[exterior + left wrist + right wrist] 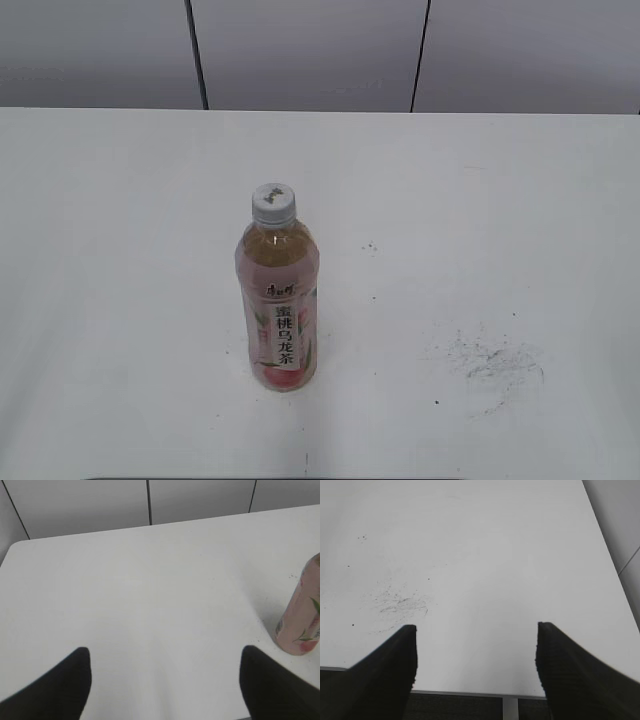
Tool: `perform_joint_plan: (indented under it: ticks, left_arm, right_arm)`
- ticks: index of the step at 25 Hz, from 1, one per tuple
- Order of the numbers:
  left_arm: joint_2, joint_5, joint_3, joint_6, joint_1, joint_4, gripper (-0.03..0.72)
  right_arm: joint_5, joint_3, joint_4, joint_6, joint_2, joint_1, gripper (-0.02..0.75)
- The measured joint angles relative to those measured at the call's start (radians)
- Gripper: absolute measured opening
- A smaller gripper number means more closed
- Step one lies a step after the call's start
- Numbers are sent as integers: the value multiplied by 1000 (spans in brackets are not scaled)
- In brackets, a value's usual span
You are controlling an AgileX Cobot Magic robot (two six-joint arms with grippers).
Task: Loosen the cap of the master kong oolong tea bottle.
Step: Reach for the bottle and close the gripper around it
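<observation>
You've got the Master Kong oolong tea bottle [278,308] upright mid-bench, toward the front edge, cap [273,203] on top. Left claw [165,680] is nearer, bottle off to its right; right claw [476,662] doesn't see it. Both claws spread, empty.

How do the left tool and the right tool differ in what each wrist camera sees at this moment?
The left tool has the bottle at the right edge of its view; the right tool sees no bottle. The right tool hangs over the table's near edge by grey scuff marks; the left tool has only table beneath it. Both stand open, holding nothing.
</observation>
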Motion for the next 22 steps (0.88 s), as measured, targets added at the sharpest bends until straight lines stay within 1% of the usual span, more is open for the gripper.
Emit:
perform_joint_plan:
  ticks: [22]
  left_arm:
    - [0, 0, 0, 0, 0, 0, 543]
  right_arm:
    - [0, 0, 0, 0, 0, 0, 555]
